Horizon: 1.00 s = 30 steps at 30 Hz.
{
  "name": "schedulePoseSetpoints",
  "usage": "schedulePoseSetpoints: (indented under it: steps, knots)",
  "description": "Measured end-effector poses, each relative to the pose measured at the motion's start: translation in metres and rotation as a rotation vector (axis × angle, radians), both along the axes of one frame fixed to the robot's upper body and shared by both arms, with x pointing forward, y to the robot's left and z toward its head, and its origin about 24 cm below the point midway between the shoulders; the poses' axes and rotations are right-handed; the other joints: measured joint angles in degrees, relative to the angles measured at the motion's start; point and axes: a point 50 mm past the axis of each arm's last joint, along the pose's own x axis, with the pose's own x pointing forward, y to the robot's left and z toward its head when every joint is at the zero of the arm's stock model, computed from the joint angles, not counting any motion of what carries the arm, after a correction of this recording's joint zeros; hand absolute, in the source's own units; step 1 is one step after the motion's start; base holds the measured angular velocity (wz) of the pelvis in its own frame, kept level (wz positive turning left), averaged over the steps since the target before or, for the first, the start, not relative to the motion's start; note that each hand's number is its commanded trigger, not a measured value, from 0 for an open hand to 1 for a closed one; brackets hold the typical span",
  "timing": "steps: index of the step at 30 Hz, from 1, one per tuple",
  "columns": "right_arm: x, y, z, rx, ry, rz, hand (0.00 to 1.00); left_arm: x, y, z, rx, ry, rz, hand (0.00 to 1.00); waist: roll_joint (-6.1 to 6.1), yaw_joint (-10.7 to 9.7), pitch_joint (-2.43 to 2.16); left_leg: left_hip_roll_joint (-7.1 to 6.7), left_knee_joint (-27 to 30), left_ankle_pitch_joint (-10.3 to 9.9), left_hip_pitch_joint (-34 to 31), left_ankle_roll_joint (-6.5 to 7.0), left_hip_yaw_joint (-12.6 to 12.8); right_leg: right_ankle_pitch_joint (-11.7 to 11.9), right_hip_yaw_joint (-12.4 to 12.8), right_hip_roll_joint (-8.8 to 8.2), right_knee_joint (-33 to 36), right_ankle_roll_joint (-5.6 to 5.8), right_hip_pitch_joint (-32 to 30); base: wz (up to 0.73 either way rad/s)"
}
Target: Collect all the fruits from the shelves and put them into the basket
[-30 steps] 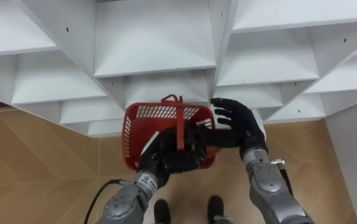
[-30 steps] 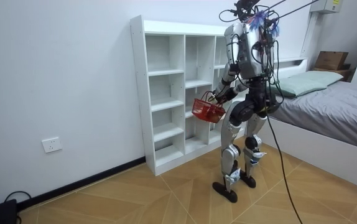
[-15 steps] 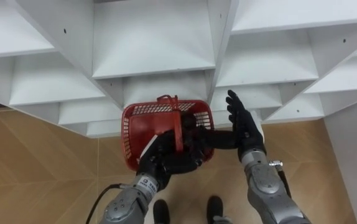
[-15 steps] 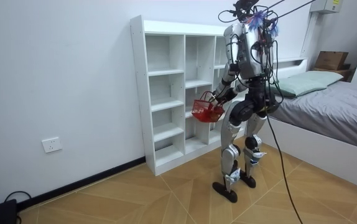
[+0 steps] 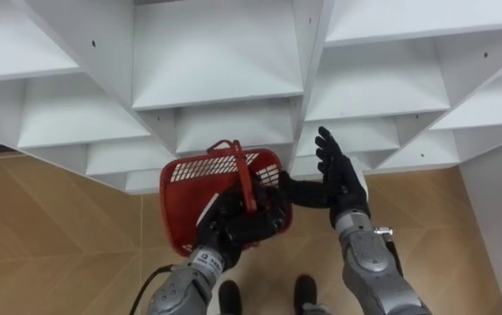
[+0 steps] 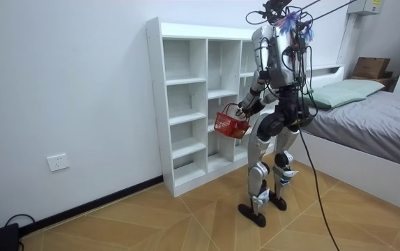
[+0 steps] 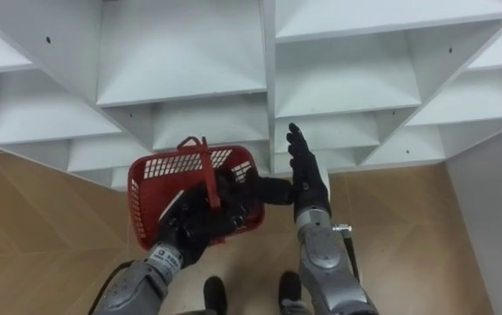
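A: What is the biggest thing here?
B: The white closet. It has lots of open shelves. The robot stands right in front of it on the wood floor, and a bed is near.
A: What does the robot carry?
B: A red basket. The left hand is curled tight round the basket's handle. It holds the basket up close to a low shelf. The basket hangs a bit crooked.
A: And the other hand?
B: The right hand is just beside the basket. Its fingers are straight and it holds nothing.
A: Where is the fruit?
B: I cannot tell. The left hand hides much of the inside of the basket, and the shelves I can see look bare.
A: What could go wrong?
B: I think the basket could bump the edge of a shelf, because it is so close. Then it might tip more, and anything inside could roll out onto the floor. The handle is thin too, so it could slip if the hand gets loose.
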Motion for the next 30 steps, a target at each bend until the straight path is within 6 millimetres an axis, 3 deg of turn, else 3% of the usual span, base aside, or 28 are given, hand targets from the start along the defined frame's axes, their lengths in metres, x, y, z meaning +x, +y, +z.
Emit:
schedulePoseSetpoints:
  steps: [9,15,21,30]
  knots:
    - [-0.001,-0.001,-0.003,0.008,0.015,0.021,0.0,0.0,0.004,-0.005,0.039,0.011,-0.004,1.0,0.03,0.2,-0.02,-0.03,-0.2,0.0,0.1,0.0,0.4,0.0,0.3,0.12,-0.2,0.01,0.0,-0.01]
    - [-0.007,0.0,-0.01,0.001,0.046,0.035,0.0,-0.007,0.016,-0.019,0.184,0.031,-0.045,1.0,0.11,0.4,-0.07,-0.03,-0.2,0.0,0.3,0.0,0.4,0.0,0.4,0.38,-0.1,0.01,0.1,0.0]
    - [-0.02,-0.019,-0.024,-0.065,0.104,0.034,0.0,-0.015,0.029,-0.035,0.339,0.077,-0.077,1.0,0.22,0.6,-0.14,-0.03,-0.7,0.0,2.5,-0.01,0.3,0.0,0.2,0.43,-0.8,0.03,2.5,0.01]
    - [-0.04,-0.05,-0.039,-0.113,0.178,-0.053,0.0,-0.037,0.071,-0.056,0.493,0.185,-0.032,1.0,0.26,-0.7,-0.39,-0.19,-1.4,0.0,5.7,-0.05,-0.9,0.0,-0.9,0.42,-2.2,0.1,6.5,0.07]
